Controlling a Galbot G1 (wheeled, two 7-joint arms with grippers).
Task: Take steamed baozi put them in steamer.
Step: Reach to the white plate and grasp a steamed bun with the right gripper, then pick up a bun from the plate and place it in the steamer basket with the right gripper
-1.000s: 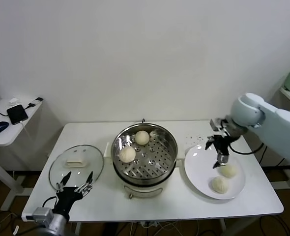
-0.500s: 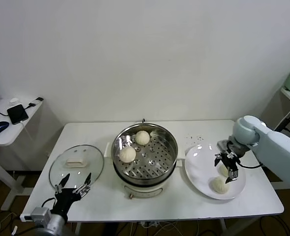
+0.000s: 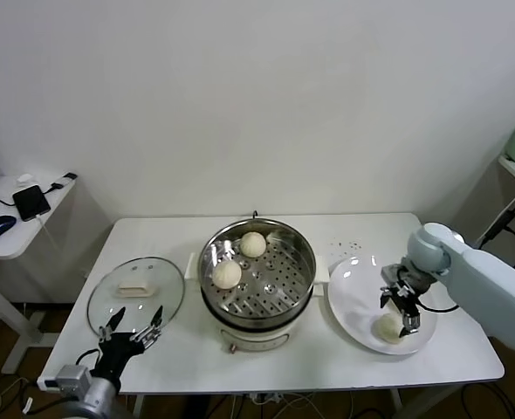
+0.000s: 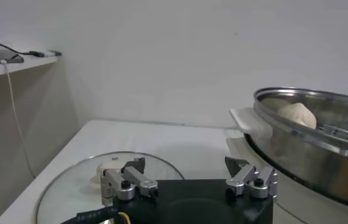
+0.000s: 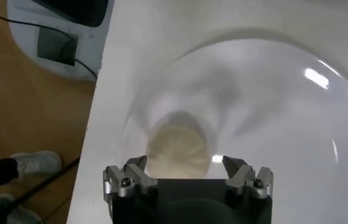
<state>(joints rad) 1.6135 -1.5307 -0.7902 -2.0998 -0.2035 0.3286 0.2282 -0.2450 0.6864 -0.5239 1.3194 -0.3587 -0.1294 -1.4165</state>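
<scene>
Two jaws of right gripper (image 3: 403, 307) stood wide, nothing held, low over white plate (image 3: 353, 301) at lower right of head view, straddling one baozi (image 5: 178, 149). Bun looked soft, light, easily dented; likely best taken across widest sides, gentle squeeze. Second plate baozi (image 3: 387, 328) lay just beside, toward frame top. Steamer (image 3: 303, 262) at centre held two baozi (image 3: 227, 274). Count: four buns, one steamer, one plate, one glass lid (image 3: 135, 292). Left gripper (image 3: 132, 332) idle, spread open, lower left near lid.
</scene>
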